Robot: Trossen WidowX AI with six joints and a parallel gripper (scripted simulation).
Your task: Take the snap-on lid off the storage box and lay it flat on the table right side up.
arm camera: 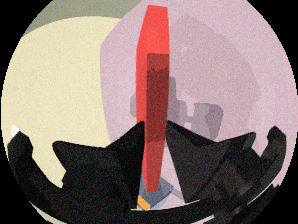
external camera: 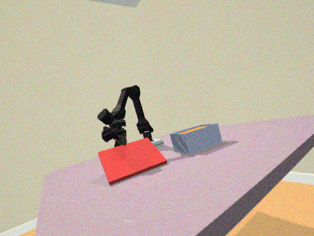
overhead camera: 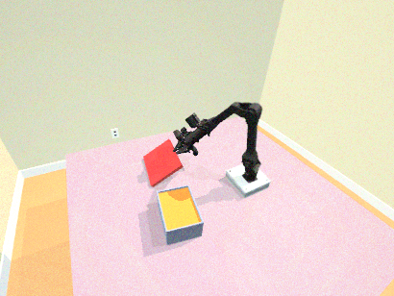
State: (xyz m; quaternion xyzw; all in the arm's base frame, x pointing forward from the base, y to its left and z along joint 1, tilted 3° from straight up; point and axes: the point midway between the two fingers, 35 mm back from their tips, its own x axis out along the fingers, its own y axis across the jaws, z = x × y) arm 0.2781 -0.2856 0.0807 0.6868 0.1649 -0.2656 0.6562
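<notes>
The red lid is off the box, steeply tilted beyond one end of it. Its smooth broad face is turned away from the arm and partly upward. Its low edge is close to the table; whether it touches is not clear. My gripper is shut on the lid's raised edge, with the lid standing between the fingers in the wrist view. The blue-grey storage box stands upright and open on the table, its inside yellow-orange.
The pink table bears the box and the arm's white base. The base is to the right of the lid and box in the top view. Walls stand behind the table. The lid's shadow falls on the table beside it.
</notes>
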